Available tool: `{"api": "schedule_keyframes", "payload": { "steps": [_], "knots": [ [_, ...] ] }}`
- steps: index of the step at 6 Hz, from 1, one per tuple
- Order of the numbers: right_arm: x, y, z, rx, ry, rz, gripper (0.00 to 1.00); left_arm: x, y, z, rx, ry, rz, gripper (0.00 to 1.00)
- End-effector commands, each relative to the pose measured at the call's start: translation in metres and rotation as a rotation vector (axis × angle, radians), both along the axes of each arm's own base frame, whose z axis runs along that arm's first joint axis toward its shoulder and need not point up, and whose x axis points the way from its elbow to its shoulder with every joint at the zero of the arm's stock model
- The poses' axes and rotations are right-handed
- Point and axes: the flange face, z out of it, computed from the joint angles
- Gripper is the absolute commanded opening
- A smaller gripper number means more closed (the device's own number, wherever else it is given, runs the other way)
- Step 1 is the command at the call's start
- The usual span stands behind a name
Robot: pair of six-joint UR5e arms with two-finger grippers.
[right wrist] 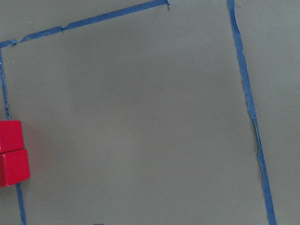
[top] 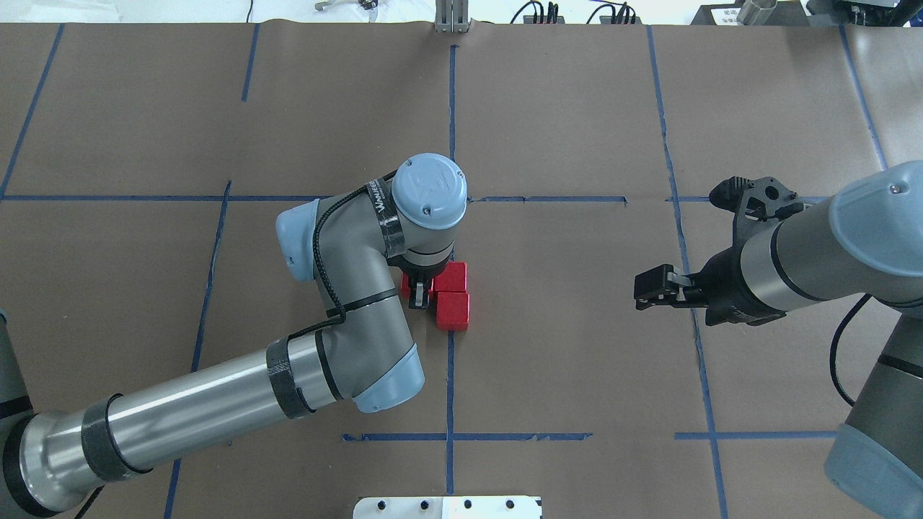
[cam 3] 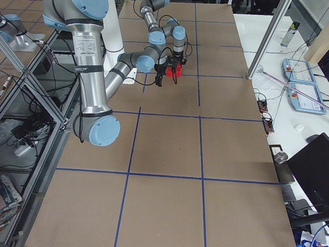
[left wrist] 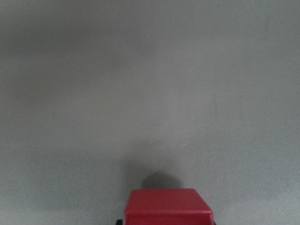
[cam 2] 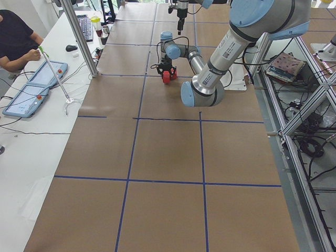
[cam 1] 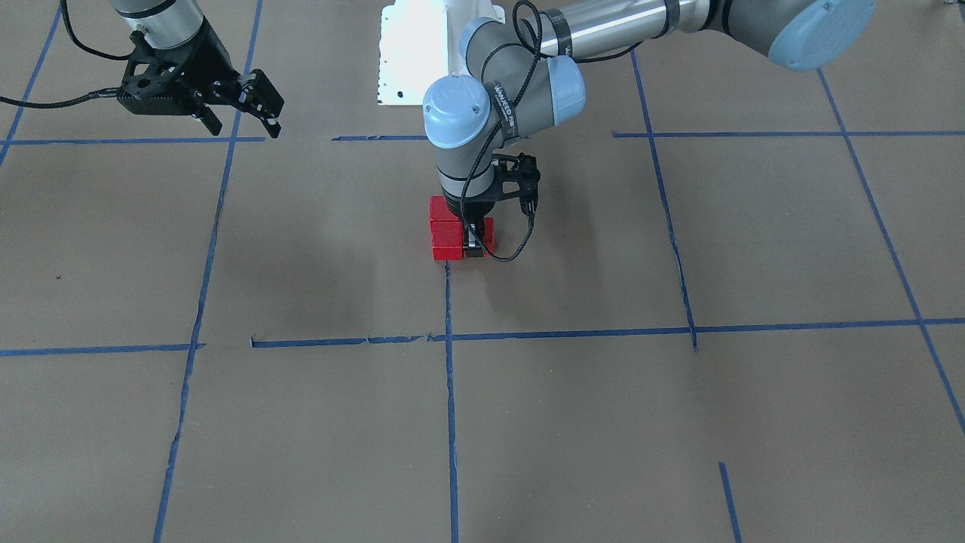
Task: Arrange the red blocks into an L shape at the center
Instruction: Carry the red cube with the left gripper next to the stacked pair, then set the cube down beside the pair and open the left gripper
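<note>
Three red blocks lie touching in the middle of the brown table. Two (top: 451,276) (top: 453,311) form a short column. They also show in the front view (cam 1: 446,234) (cam 1: 444,208) and at the left edge of the right wrist view (right wrist: 11,136). The third red block (cam 1: 488,229) sits beside the column, between the jaws of my left gripper (cam 1: 475,243), which points straight down and is shut on it. This block fills the bottom of the left wrist view (left wrist: 166,206). My right gripper (top: 650,287) is open and empty. It hovers well off to the robot's right of the blocks.
The white robot base plate (cam 1: 411,53) is at the robot's edge of the table. Blue tape lines (cam 1: 450,392) divide the brown surface into squares. An operator (cam 2: 16,37) sits at a side desk with tablets, off the table.
</note>
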Motion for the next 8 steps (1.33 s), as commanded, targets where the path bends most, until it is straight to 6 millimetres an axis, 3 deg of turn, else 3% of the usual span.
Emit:
{"api": "schedule_keyframes", "payload": {
  "steps": [1,5,6,7,8],
  "knots": [
    [-0.0001,0.0000,0.0005,-0.001,0.001,0.000,1.00,0.0011,-0.0006,0.0009,0.000,0.000,-0.001,0.01],
    [-0.0001,0.0000,0.0005,-0.001,0.001,0.000,1.00,0.0044,-0.0023,-0.0034,0.000,0.004,-0.003,0.04],
    [-0.0001,0.0000,0.0005,-0.001,0.001,0.000,1.00,0.0092,0.0017,-0.0020,0.001,0.007,0.005,0.19],
    [0.0003,0.0002,-0.0002,0.000,0.000,0.000,1.00,0.0107,0.0037,-0.0026,0.008,0.011,0.014,0.99],
    [0.0003,0.0002,-0.0002,0.000,0.000,0.000,1.00,0.0111,0.0048,-0.0044,0.011,0.014,0.016,1.00]
  ]
}}
